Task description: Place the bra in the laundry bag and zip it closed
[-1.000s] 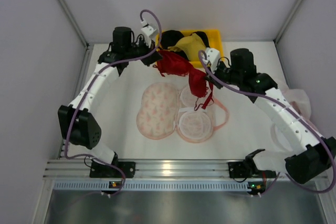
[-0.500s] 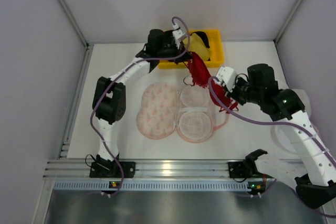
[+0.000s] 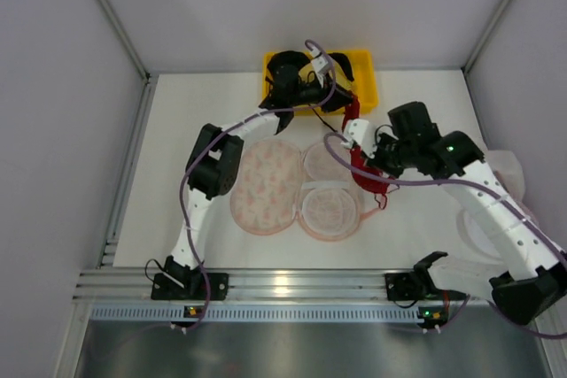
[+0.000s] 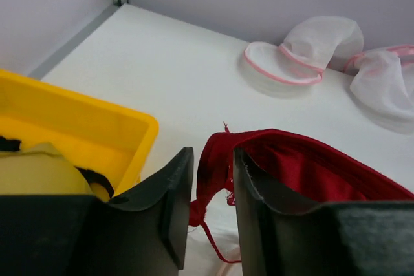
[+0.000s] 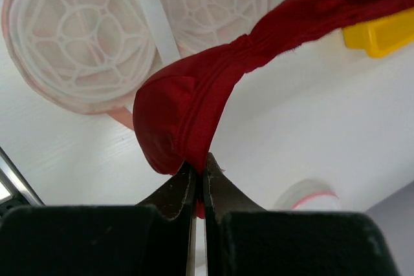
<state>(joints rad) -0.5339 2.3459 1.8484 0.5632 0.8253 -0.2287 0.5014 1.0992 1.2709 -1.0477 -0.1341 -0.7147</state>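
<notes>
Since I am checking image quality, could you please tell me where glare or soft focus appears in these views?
Top external: a bright glare spot sits on the aluminium rail at the near edge, and shadows are faint. Left wrist: the left gripper is dark and soft up close, while the white pink-edged mesh bags behind look clear. Right wrist: the bright red fabric bra is sharp, and the right gripper is in shade.

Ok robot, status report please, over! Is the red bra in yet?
Left tool parted, bra end in its gap. Right tool shut on bra. Not in laundry bag yet; bag lies open, nothing blocking.
</notes>
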